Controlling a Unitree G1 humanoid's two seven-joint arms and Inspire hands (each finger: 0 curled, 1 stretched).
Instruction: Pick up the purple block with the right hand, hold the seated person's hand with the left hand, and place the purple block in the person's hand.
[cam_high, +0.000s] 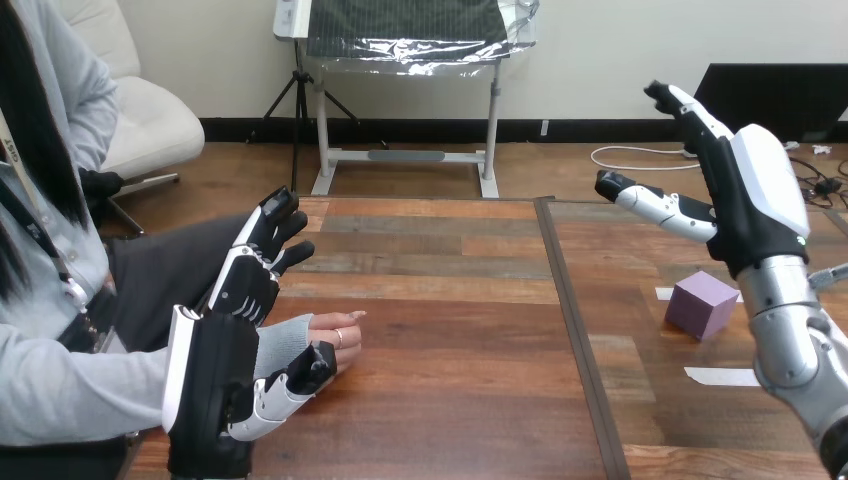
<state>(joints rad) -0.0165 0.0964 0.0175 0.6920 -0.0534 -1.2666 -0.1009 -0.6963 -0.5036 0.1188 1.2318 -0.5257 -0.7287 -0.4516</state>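
Left of the view's centre, the person's hand (328, 338) rests on the surface (450, 400), loosely closed, with its grey sleeve cuff running behind the robot's left hand (215, 385). The left hand stands upright over the person's wrist. Its fingers (268, 232) are nearly straight, slightly spread, and point up and away from the camera beyond the wrist. Its thumb (305, 370) lies just beside the near edge of the person's hand. No finger is seen curled round the wrist, and whether thumb and hand touch cannot be told.

Centre: bare wooden planks in mixed brown tones, crossed from front to back by a dark seam (573, 330).

Right of the seam, the purple block (703, 305) sits on the surface, one corner turned toward the camera. It is held by nothing. A short white strip (664, 293) lies at its left edge, and a longer white strip (722, 376) lies nearer the camera.

The right hand (765, 190) is raised above the block and apart from it. Its fingers (690, 110) are straight and open, reaching up and to the left, with the thumb (645, 200) extended leftward below them. The block lies lower than the palm, beside the silver forearm (795, 340), with a clear gap to every fingertip.
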